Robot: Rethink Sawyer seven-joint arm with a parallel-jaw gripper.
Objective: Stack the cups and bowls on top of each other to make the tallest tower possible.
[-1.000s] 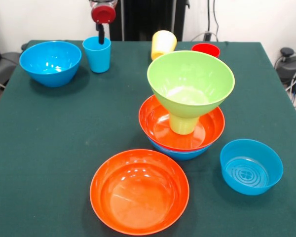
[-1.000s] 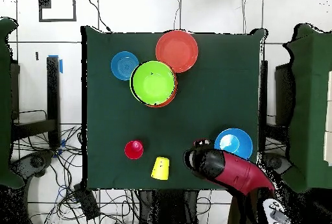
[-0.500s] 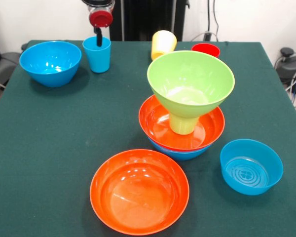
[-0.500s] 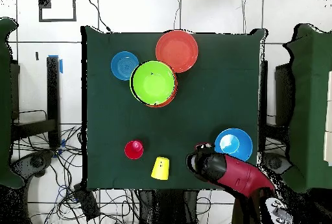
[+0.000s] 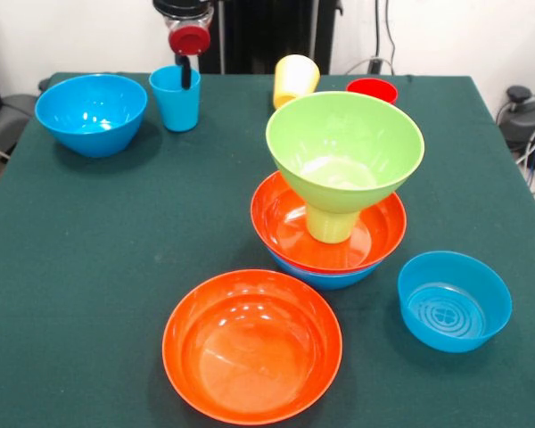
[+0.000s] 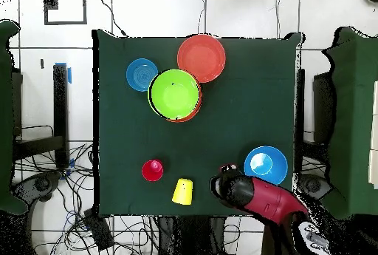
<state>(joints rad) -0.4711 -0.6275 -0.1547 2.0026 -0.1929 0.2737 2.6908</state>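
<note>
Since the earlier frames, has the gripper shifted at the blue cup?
Yes. In the front view the gripper sits slightly lower than half a second ago and remains at the rim of the blue cup, which has not moved.

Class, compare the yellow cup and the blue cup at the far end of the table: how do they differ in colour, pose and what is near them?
The yellow cup is yellow and tilted over; the blue cup is blue and stands upright, mouth up. The hand reaches down at the blue cup's rim, while nothing touches the yellow cup. Both are small tapered tumblers, off the tower.
</note>
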